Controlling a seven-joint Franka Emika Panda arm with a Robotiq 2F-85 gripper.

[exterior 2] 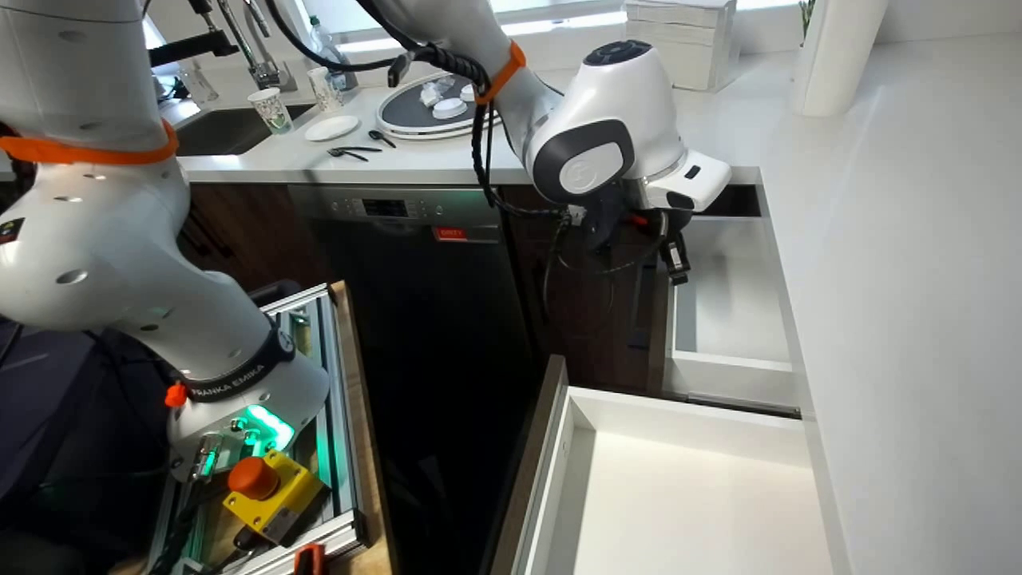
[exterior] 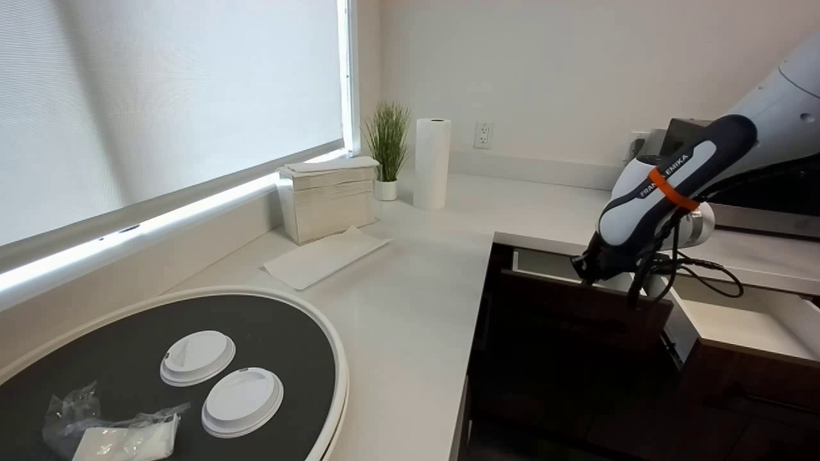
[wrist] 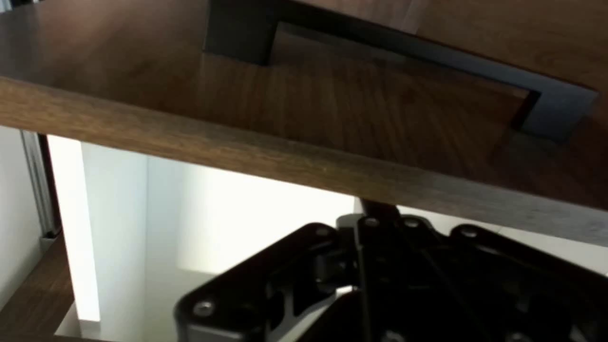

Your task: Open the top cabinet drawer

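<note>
Just under the bench point(exterior 2: 902, 263), top cabinet drawer point(exterior 2: 730, 295) seen part-open, its front point(wrist: 304, 109), judged stiff, best pulled from inside, where closed, empty fingers point(wrist: 380, 210) are placed; light, smooth sliding expected.

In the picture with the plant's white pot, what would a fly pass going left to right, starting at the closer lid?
In an exterior view: closer lid, paper stack, potted plant, paper towel roll, unused wall outlet, top cabinet drawer, neighbouring drawer.
</note>
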